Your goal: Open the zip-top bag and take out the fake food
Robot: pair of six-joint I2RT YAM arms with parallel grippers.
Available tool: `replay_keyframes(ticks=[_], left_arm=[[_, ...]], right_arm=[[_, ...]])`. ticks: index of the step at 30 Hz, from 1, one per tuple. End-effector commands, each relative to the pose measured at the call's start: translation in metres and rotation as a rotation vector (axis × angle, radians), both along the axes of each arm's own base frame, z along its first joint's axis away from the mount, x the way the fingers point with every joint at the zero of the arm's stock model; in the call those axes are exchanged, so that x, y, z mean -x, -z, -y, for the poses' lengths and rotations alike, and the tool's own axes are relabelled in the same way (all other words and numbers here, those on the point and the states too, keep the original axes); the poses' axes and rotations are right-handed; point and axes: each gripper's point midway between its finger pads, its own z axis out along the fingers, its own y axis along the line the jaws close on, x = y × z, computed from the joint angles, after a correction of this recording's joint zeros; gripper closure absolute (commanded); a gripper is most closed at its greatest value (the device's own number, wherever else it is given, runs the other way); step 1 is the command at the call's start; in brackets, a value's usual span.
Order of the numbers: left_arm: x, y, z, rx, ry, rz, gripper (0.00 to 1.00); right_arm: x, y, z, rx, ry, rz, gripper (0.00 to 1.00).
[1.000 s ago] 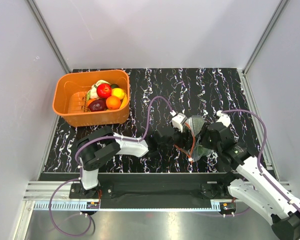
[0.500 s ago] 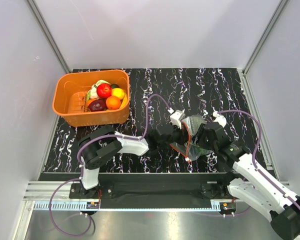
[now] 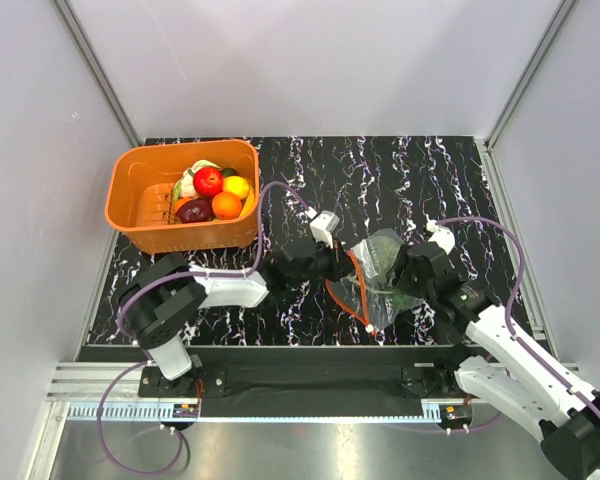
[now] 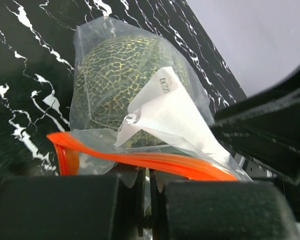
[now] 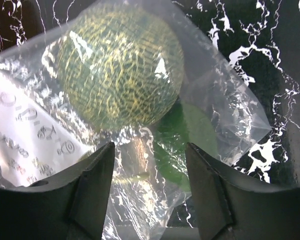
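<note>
Left pincer (image 4: 145,200) clamped on the zip-top bag (image 3: 372,285) at its orange strip, right pincer (image 5: 149,185) spread around the bag's plastic, perhaps touching, netted green fake food (image 5: 121,75) inside, above the table (image 3: 420,170).

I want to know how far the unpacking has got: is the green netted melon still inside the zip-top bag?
Inside. The melon sits behind the clear plastic of the zip-top bag, beyond its orange zip strip, which the left gripper pinches.
</note>
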Motion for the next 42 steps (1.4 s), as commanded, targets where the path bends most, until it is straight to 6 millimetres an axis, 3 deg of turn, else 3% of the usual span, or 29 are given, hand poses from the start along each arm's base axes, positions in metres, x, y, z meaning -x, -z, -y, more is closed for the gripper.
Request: replay_keyframes(ticks=[1,8,12,17,21,28,33,36,42], left_arm=[[0.015,-0.023,-0.005,0.000,0.081,0.050,1.00],[0.030,-0.032,-0.027,-0.057,0.133,0.075,1.00],[0.030,-0.040,-0.039,-0.085,0.129,0.106,1.00],[0.025,-0.052,-0.055,-0.092,0.097,0.113,1.00],[0.024,-0.072,-0.064,-0.087,0.097,0.156,1.00],[0.022,-0.073,-0.065,-0.127,0.120,0.172,1.00],[0.021,-0.070,-0.066,-0.132,0.122,0.163,1.00],[0.023,-0.067,-0.066,-0.138,0.128,0.160,1.00],[0.024,-0.068,-0.067,-0.150,0.141,0.171,1.00]], right_arm=[[-0.014,-0.020,0.005,0.035,0.027,0.059,0.34],[-0.017,-0.018,0.006,0.049,0.036,0.052,0.29],[-0.016,-0.018,0.006,0.055,0.021,0.045,0.22],[-0.010,0.001,0.000,0.026,0.020,-0.029,0.21],[-0.007,0.014,-0.009,-0.011,0.010,-0.063,0.21],[-0.008,0.038,-0.039,-0.119,-0.052,-0.134,0.21],[-0.010,0.058,-0.049,-0.151,-0.061,-0.173,0.21],[-0.009,0.069,-0.051,-0.152,-0.061,-0.201,0.29],[-0.006,0.082,-0.051,-0.136,-0.064,-0.237,0.66]])
